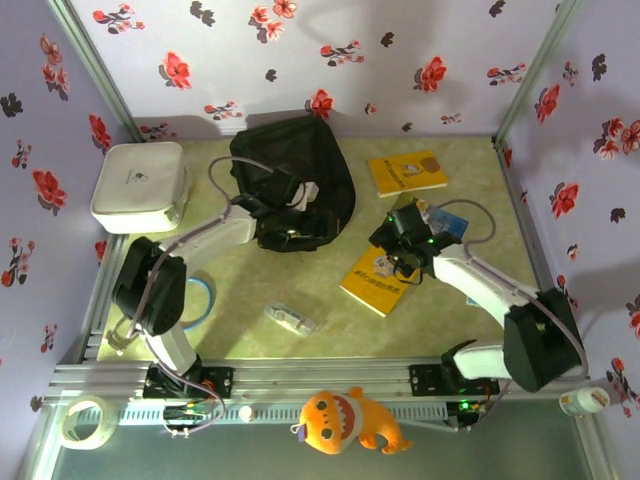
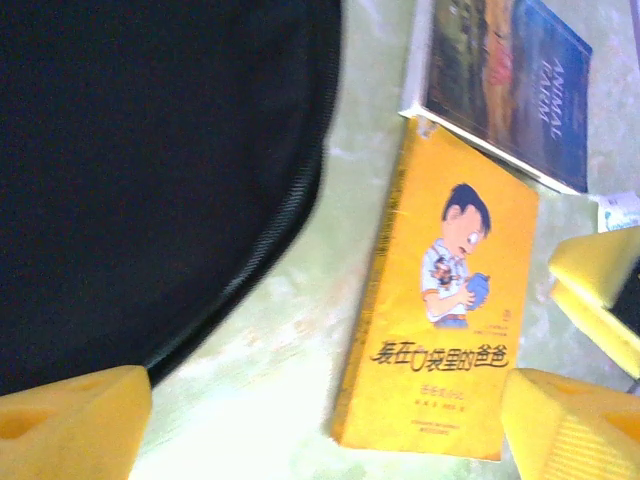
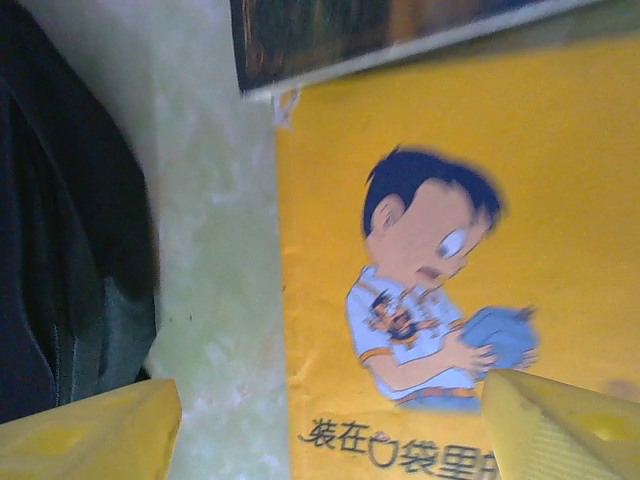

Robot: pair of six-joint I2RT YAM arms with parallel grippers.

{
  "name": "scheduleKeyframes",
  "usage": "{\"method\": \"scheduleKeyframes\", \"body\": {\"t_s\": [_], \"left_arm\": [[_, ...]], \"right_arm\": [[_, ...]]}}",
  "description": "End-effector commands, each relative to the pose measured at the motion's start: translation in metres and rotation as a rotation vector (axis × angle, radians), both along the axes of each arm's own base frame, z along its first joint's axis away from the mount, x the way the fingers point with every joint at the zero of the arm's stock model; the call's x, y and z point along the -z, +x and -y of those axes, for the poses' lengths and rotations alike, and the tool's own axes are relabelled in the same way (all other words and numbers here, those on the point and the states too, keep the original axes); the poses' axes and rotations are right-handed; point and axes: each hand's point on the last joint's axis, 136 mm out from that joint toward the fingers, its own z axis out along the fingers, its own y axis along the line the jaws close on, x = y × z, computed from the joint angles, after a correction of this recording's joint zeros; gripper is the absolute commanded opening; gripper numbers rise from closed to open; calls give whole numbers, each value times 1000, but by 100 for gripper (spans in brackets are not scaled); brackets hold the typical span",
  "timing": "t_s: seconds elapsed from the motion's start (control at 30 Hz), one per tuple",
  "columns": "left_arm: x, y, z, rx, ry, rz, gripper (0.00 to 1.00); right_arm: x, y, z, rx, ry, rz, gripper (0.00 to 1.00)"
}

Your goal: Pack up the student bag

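The student bag (image 1: 290, 165) is a black soft backpack lying at the back middle of the table. My left gripper (image 1: 303, 197) hovers over its right side, open and empty. In the left wrist view (image 2: 320, 430) it looks down past the bag's zipped edge (image 2: 150, 170) at a yellow cartoon book (image 2: 445, 310). That yellow book (image 1: 378, 278) lies flat right of the bag. My right gripper (image 1: 398, 240) hangs over its far end, open, with nothing between its yellow fingers (image 3: 565, 425). The book's cover (image 3: 440, 250) and its left edge lie below my right gripper (image 3: 325, 430), and the bag (image 3: 60, 250) shows at left.
A blue book (image 1: 445, 222) lies just beyond the yellow one. A second yellow book (image 1: 407, 172) lies at the back right, a white hard case (image 1: 140, 185) at the back left. A blue ring (image 1: 200, 300) and a clear small item (image 1: 290, 318) lie near the front.
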Motion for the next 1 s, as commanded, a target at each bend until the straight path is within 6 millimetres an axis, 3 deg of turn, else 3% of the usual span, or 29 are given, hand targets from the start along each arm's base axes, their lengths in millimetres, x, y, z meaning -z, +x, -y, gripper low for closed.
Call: {"method": "scheduleKeyframes", "body": {"t_s": [0.0, 0.1, 0.2, 0.33, 0.67, 0.97], "left_arm": [[4, -5, 27, 43, -4, -21, 83], [22, -10, 42, 54, 19, -55, 77], [34, -16, 58, 82, 35, -70, 74], [46, -23, 76, 124, 51, -76, 72], [74, -31, 89, 193, 127, -119, 59], [95, -36, 96, 225, 170, -152, 54]], "right_arm": [[7, -18, 45, 31, -195, -47, 76], [14, -23, 54, 29, -229, -59, 68], [26, -26, 50, 15, -201, -71, 56], [44, -34, 52, 24, -209, -141, 49], [78, -45, 60, 24, -272, -252, 31], [97, -53, 56, 26, -244, -290, 29]]}}
